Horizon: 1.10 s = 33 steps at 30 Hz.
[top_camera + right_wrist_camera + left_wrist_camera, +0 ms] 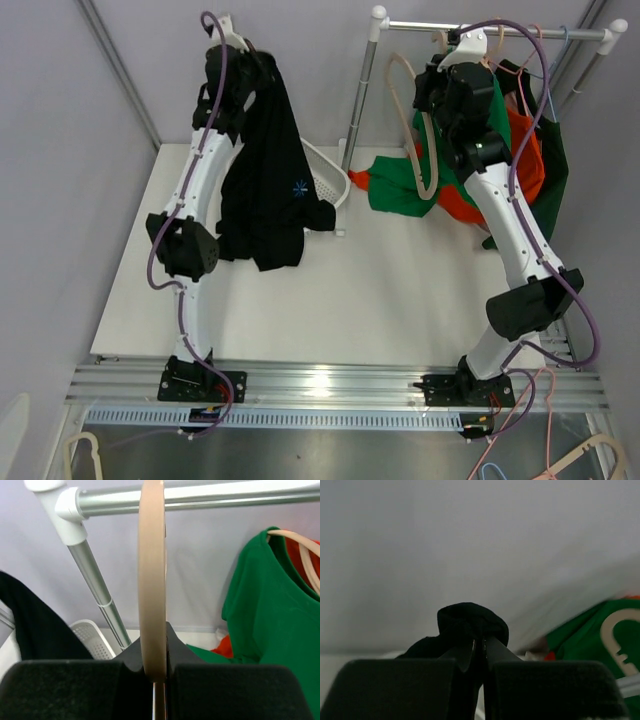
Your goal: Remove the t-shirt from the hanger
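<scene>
Both my grippers are clamped shut on something. My left gripper (480,647) pinches a bunched fold of the black t-shirt (265,170), raised high near the back wall. The rest of the shirt hangs down from that grip over the white table (380,290), free of any hanger, with its lower part just in front of the white basket (325,180). My right gripper (154,655) is closed on the beige hanger (152,580), which rises edge-on from between my fingers and crosses in front of the metal rail (225,497); whether it touches the rail I cannot tell. A green shirt (270,605) hangs to the right on its own hanger
</scene>
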Each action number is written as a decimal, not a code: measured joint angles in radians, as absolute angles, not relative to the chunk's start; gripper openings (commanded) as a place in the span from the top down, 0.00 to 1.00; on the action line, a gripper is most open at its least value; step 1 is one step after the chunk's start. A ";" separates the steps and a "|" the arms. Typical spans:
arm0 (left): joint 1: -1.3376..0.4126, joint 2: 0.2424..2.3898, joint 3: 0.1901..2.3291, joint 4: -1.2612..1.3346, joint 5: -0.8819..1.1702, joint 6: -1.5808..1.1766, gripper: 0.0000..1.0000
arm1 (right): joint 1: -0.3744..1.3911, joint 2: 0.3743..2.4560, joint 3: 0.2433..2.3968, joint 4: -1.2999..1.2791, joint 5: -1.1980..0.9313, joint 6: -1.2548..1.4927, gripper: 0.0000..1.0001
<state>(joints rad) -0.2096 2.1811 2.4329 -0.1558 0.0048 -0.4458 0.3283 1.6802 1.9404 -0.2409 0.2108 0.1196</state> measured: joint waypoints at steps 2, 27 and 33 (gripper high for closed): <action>-0.209 2.209 2.426 -0.253 0.013 -0.457 0.99 | 0.327 1.708 1.976 -0.249 0.193 0.125 1.00; -0.258 2.075 1.531 -0.587 0.308 -0.711 0.99 | 0.307 2.033 2.412 -0.329 0.107 0.138 1.00; -0.218 2.152 1.680 -0.636 0.396 -0.702 0.81 | 0.305 2.066 2.428 -0.314 0.099 0.146 1.00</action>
<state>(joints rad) -0.2180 2.1521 1.6802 -0.6365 0.3958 -0.7017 0.3054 2.0663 2.4283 -0.3141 0.0986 0.1455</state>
